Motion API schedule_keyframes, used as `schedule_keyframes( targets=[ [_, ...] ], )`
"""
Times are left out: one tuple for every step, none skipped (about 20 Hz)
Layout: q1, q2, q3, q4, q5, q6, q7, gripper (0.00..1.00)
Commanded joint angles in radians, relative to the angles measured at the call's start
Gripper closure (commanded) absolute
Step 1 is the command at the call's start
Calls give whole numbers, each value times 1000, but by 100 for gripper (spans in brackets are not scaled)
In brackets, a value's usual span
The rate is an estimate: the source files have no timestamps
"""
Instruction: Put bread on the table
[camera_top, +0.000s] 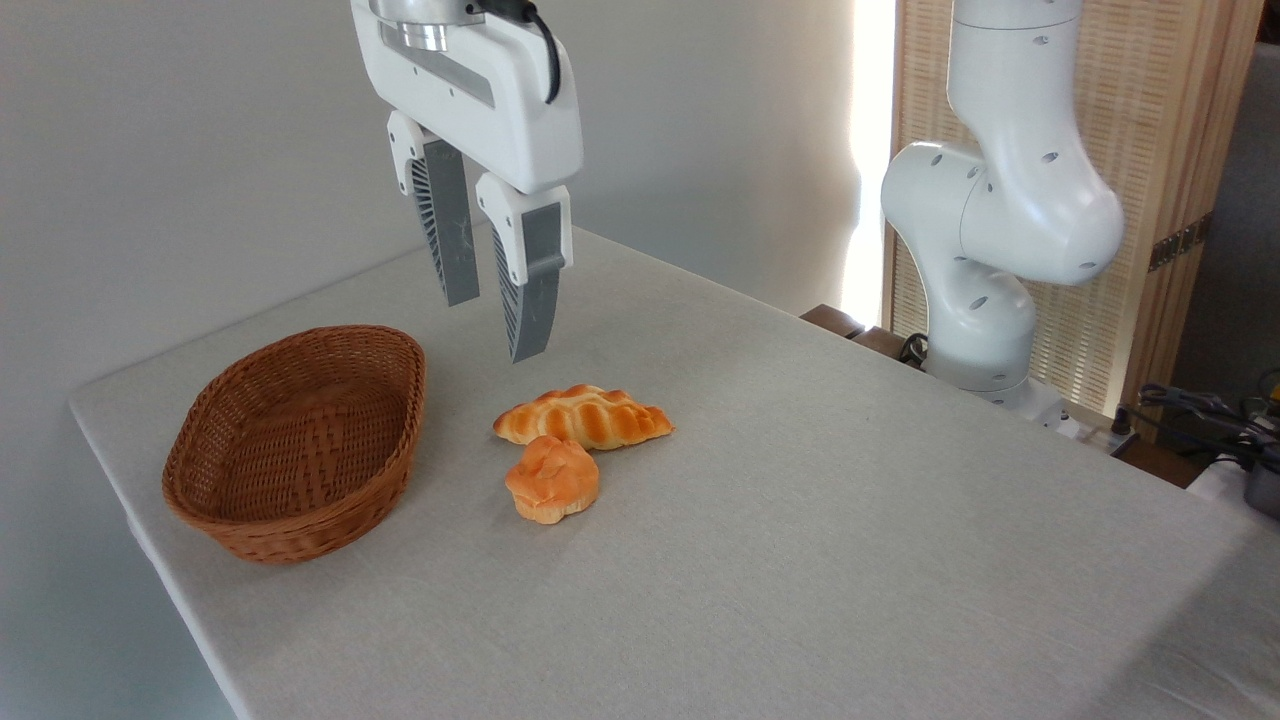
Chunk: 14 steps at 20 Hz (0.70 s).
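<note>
The bread (552, 479), a small lumpy orange-yellow bun, lies on the light grey table (820, 520) just in front of a longer braided loaf and touching it. My gripper (494, 325) hangs in the air above and a little behind the two breads. Its grey ribbed fingers (448, 235) point down and stand apart, open, with nothing between them.
A braided golden-brown loaf (584, 416) lies behind the bun. A brown oval wicker basket (300, 440) stands to the left with nothing in it. The arm's white base (985, 300) rises at the table's far right edge, with cables and gear (1220, 420) beyond it.
</note>
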Motion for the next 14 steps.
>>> schedule_keyframes(
  targets=[
    [10, -1, -39, 2, 38, -32, -14, 0],
    [10, -1, -42, 1, 39, -32, -15, 0],
    [10, -1, -44, 1, 41, -34, -17, 0],
    [10, -1, -44, 1, 43, -37, -17, 0],
    [10, -1, -44, 2, 43, -42, -17, 0],
    [10, -1, -44, 2, 43, -43, -17, 0],
    [10, 0, -44, 1, 43, -45, -17, 0],
    [10, -1, -44, 1, 43, -48, -19, 0],
    [10, -1, -44, 2, 43, -49, -19, 0],
    [10, 0, -44, 2, 43, -49, -19, 0],
    [10, -1, -42, 1, 43, -51, -20, 0],
    [10, 0, -42, 1, 43, -51, -23, 0],
    [11, 0, -42, 1, 44, -51, -37, 0],
    [11, 0, -42, 1, 46, -52, -42, 0]
  ],
)
